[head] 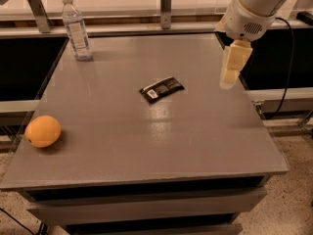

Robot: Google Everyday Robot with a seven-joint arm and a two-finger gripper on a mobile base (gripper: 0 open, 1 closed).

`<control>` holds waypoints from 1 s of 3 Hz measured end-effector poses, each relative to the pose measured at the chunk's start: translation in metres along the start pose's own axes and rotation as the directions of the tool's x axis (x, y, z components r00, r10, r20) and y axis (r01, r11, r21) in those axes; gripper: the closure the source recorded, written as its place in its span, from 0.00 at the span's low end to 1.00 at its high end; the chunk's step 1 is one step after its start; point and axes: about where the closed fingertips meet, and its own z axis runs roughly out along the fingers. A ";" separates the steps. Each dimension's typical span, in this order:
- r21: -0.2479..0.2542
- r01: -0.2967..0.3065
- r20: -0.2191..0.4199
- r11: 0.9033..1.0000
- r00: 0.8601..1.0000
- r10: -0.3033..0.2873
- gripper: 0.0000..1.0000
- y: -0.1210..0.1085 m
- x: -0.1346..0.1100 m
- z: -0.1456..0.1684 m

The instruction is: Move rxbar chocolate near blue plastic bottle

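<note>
End effector [227,81]: pale yellow, hanging tip-down from the white wrist housing [245,19] of your arm, in the far right part of the scene. It hovers in the air over the right side of the desk [195,151] and touches nothing. From here it reads as one pale block, so you cannot tell whether it is apart or together.

Rxbar chocolate [161,89]: flat on the desk, to the left of the end effector and a little nearer. It lies around the middle of the top, slightly toward the far side. The wrapper is black, with a white label patch toward its left end and pale print on the rest. It lies askew, left end nearer and right end farther. Bare desk separates it from the end effector.

Blue plastic bottle [76,28]: upright at the far left corner of the desk, with a white cap, clear body and pale label. It is well apart from the bar, which sits to its right and nearer.

Orange [43,130]: a round fruit resting close to the left edge, toward the near side. It is well apart from both the bar and the bottle.

Surroundings: the desk top is grey, with a soft glare patch just on the near side of the bar. A rail with upright metal posts [166,6] runs along the far edge. A black cable [289,58] hangs to the right of your arm. Speckled floor [293,204] shows at the near right.
</note>
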 end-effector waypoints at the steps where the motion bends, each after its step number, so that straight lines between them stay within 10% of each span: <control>1: 0.000 0.000 0.000 1.000 1.000 0.000 0.00 0.000 0.000 0.000; 3: 0.037 -0.024 0.050 0.999 0.999 0.022 0.00 -0.030 -0.003 0.008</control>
